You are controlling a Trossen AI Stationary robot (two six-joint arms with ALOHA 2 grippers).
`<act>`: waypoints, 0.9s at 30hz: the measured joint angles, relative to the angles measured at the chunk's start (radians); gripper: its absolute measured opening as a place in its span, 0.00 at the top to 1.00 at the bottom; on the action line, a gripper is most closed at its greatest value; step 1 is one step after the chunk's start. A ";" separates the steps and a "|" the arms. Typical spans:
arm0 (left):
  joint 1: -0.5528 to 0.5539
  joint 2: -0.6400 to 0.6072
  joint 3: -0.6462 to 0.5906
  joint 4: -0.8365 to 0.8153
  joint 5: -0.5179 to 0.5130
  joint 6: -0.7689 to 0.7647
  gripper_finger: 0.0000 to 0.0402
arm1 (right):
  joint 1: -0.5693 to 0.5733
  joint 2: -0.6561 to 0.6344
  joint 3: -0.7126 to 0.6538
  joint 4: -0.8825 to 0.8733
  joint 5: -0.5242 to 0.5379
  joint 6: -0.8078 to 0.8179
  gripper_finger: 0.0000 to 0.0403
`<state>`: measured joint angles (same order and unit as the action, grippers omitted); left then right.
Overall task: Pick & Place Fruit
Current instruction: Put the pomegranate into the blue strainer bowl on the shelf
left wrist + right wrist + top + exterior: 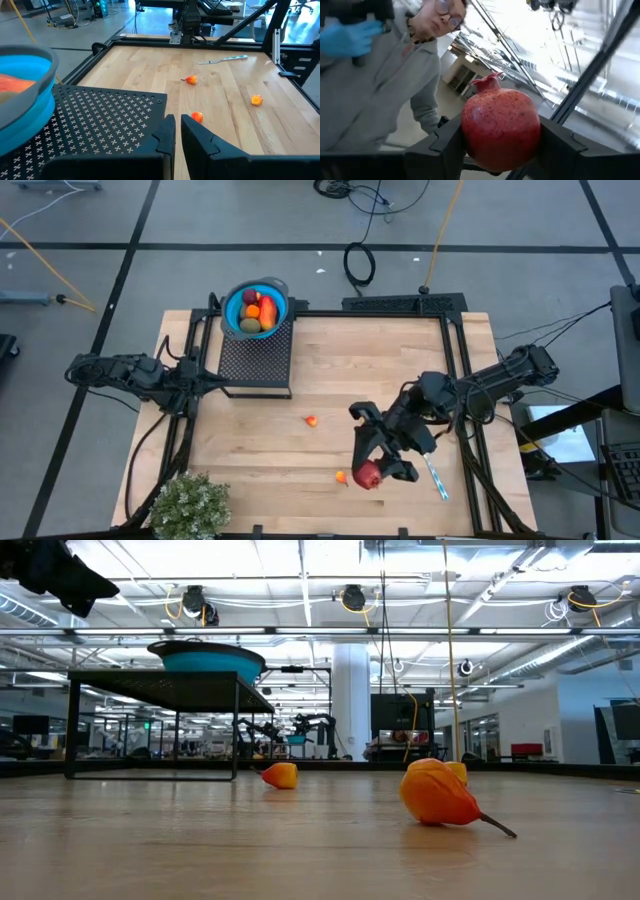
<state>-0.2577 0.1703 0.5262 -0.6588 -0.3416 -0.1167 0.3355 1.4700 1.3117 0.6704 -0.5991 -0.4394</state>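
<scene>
**Red pomegranate held in the right gripper, above the near side of the table**

The right gripper (380, 463) is clamped on a round, dark red toy pomegranate with a small crown (500, 127). Its two dark fingers (445, 142) press on opposite sides of the ball, about at its widest part, and the crown stays free. In the high view the fruit hangs over the wooden table (330, 370), near a slim white and blue utensil (437, 477).

The fruit looks like a hard, light plastic piece with a finely dotted skin. I judge that it will not deform, but its round shape may let it roll or slip if the grip moves away from the middle. A hold across the widest part seems the safest.

The blue round bowl (232, 302) stands on a black perforated stand (255, 360), well apart from the gripper, and already contains several pieces. Three small orange fruits (311, 421) (341, 477) lie on the table.

The left gripper (177, 135) waits closed and empty, beside the stand.

A person in a grey top (370, 85) shows behind the pomegranate.
</scene>
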 joint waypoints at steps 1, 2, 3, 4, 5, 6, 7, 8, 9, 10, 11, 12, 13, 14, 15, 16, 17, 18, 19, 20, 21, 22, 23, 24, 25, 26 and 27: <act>0.000 0.000 0.000 0.000 0.000 -0.001 0.92 | 0.000 0.000 0.000 0.000 0.013 0.034 0.53; 0.000 0.000 0.000 0.000 0.000 -0.002 0.92 | 0.000 0.000 0.000 0.000 0.043 0.076 0.52; 0.000 0.000 0.000 0.000 0.000 -0.002 0.92 | 0.000 0.000 0.000 0.000 0.089 0.130 0.52; 0.000 0.000 0.000 0.000 0.000 -0.002 0.92 | 0.000 0.000 0.000 0.000 0.144 0.193 0.52; 0.000 0.000 0.000 0.000 0.000 -0.006 0.92 | 0.000 0.000 0.000 -0.001 0.205 0.259 0.53; 0.000 0.000 0.000 0.000 0.000 -0.010 0.92 | 0.000 0.000 0.000 -0.001 0.270 0.335 0.53; 0.000 0.000 0.000 0.000 0.000 -0.016 0.92 | -0.001 0.000 0.000 -0.002 0.324 0.413 0.53; 0.000 0.000 0.000 0.000 0.000 -0.017 0.92 | -0.004 0.000 0.000 -0.004 0.372 0.486 0.53; 0.000 0.000 0.000 0.000 0.000 -0.019 0.92 | -0.008 0.000 0.000 -0.008 0.413 0.560 0.53; 0.000 0.000 0.000 0.000 0.000 -0.023 0.92 | -0.013 0.000 0.000 -0.013 0.441 0.622 0.52; 0.000 0.000 0.000 0.000 0.000 -0.023 0.92 | -0.017 0.000 0.000 -0.016 0.462 0.681 0.52; 0.000 0.000 0.000 0.000 0.000 -0.023 0.92 | -0.022 0.000 0.000 -0.017 0.481 0.735 0.51; 0.000 0.000 0.000 0.001 0.000 -0.023 0.92 | -0.023 0.000 0.000 -0.017 0.499 0.780 0.51; 0.000 0.000 0.000 0.001 0.000 -0.024 0.92 | -0.027 0.000 0.000 -0.016 0.521 0.821 0.51; 0.000 0.000 0.000 0.002 0.000 -0.026 0.92 | -0.028 0.000 0.000 -0.016 0.542 0.856 0.51; 0.000 0.000 0.000 0.003 0.000 -0.032 0.92 | -0.029 0.000 0.000 -0.015 0.562 0.886 0.52; 0.000 0.000 0.000 0.003 0.000 -0.039 0.92 | -0.029 0.000 0.000 -0.015 0.580 0.910 0.52; 0.000 0.000 0.000 0.003 0.000 -0.047 0.92 | -0.029 0.000 0.000 -0.016 0.597 0.929 0.52; 0.000 0.000 0.000 0.003 0.000 -0.054 0.92 | -0.029 0.000 0.000 -0.016 0.606 0.944 0.53; 0.000 0.000 0.000 0.003 0.001 -0.062 0.92 | -0.029 0.000 0.000 -0.015 0.612 0.954 0.53; 0.000 0.000 0.000 0.003 0.001 -0.071 0.92 | -0.029 0.000 0.000 -0.015 0.621 0.959 0.53; 0.000 0.000 0.000 0.003 0.000 -0.075 0.92 | -0.029 0.000 0.000 -0.015 0.624 0.959 0.53; 0.000 0.000 0.000 0.003 0.000 -0.076 0.92 | -0.029 0.000 0.000 -0.015 0.624 0.959 0.53; 0.000 0.000 0.000 0.003 0.000 -0.077 0.92 | -0.029 0.000 0.000 -0.016 0.624 0.959 0.52; 0.000 0.000 0.000 0.003 0.000 -0.078 0.92 | -0.029 0.000 0.000 -0.017 0.624 0.959 0.52; 0.000 0.000 0.000 0.004 0.000 -0.080 0.92 | -0.029 0.000 0.000 -0.017 0.624 0.959 0.52; 0.000 0.000 0.000 0.004 0.000 -0.081 0.92 | -0.029 0.000 0.000 -0.022 0.624 0.959 0.52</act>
<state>-0.2577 0.1703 0.5262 -0.6552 -0.3412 -0.1974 0.3069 1.4700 1.3117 0.6486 0.0246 0.5194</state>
